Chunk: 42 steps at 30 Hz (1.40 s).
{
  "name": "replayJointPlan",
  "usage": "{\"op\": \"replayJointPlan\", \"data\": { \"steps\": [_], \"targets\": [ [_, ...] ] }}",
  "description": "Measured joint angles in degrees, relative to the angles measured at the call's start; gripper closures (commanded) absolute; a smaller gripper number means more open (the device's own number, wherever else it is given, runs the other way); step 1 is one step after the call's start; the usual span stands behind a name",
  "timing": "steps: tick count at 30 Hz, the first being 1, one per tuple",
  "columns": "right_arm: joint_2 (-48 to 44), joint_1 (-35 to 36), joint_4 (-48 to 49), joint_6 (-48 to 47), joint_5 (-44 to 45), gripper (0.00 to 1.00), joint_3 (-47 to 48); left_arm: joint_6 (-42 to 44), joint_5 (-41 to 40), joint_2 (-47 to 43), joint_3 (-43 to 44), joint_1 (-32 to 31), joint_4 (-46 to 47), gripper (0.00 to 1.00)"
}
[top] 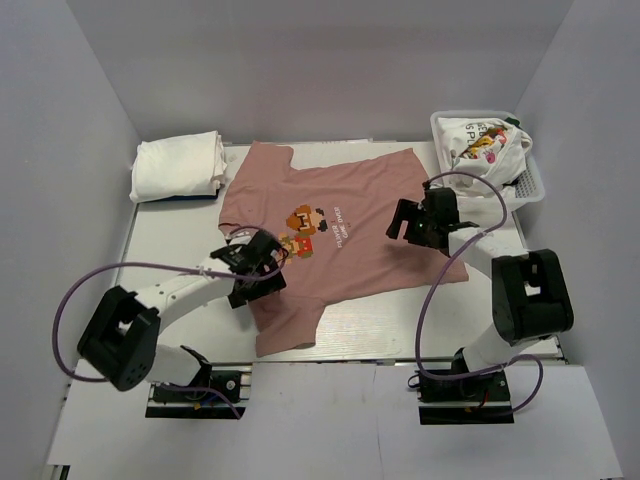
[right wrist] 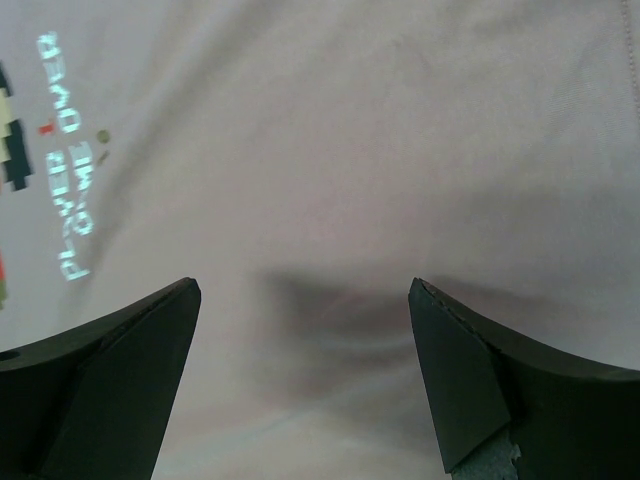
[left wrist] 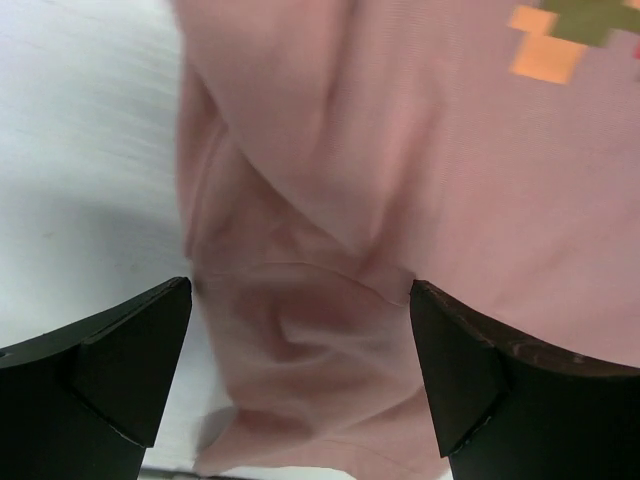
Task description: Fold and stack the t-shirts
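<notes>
Both grippers gape wide and hold nothing. The left gripper hovers over bunched cloth on the near-left side of the dusty-pink t-shirt, the right gripper over its flat right side. Spread mid-table, the shirt looks soft, light and limp, best pinched at a hem or sleeve edge.
</notes>
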Motion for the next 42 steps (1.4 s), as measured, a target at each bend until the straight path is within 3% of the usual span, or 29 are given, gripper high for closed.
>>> {"op": "replayJointPlan", "data": {
  "steps": [8, 17, 24, 35, 42],
  "targets": [
    [5.2, -0.1, 0.2, 0.7, 1.2, 0.1, 0.8, 1.4, 3.4, -5.6, -6.7, 0.4, 14.3, 0.0],
    [7.0, 0.0, 0.6, 1.9, 2.9, 0.1, 2.6, -0.5, 3.1, -3.3, -9.3, 0.4, 17.2, 0.0],
    [7.3, 0.0, 0.6, 3.5, 5.2, 0.1, 2.8, -6.0, 1.8, -2.4, -7.9, 0.8, 11.1, 0.0],
    [7.6, -0.6, 0.6, 7.6, 7.5, 0.1, 3.2, -14.8, 9.5, -17.5, -15.8, 1.0, -1.3, 0.0],
    [7.6, -1.2, 0.7, 6.7, 5.9, 0.1, 3.2, -15.1, 7.8, -20.0, -12.3, 1.0, -13.7, 0.0]
  ]
}}
